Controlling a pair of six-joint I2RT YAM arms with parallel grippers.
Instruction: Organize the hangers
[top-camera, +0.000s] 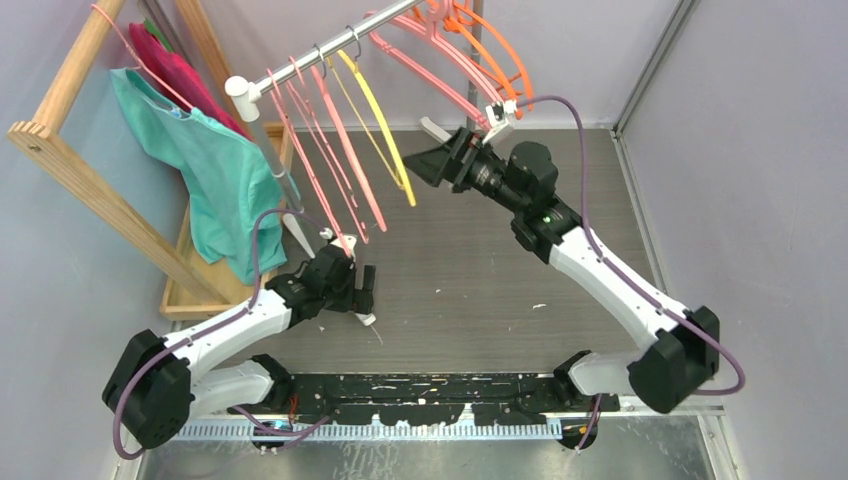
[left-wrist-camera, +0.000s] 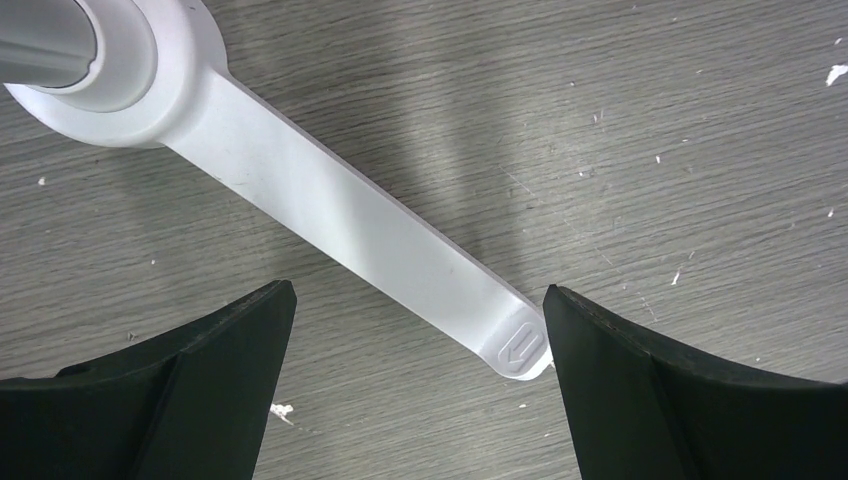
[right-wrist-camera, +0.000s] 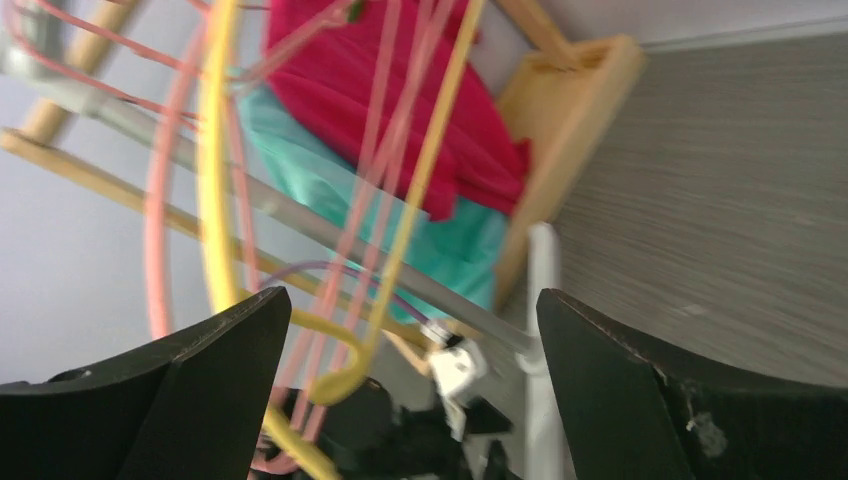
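Our right end effector (right-wrist-camera: 412, 380) is spread wide near the thin yellow plastic hanger (right-wrist-camera: 213, 150) on the silver metal rail (top-camera: 330, 44). Our left end effector (left-wrist-camera: 418, 380) is spread too, straddling the rack's flat white plastic foot (left-wrist-camera: 330, 210).

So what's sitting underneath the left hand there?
Under the open left hand lies a flat white plastic foot of the rack's stand, resting on the grey wood-grain table. Its black fingers cover the table at both lower corners, so nothing there can be seen.
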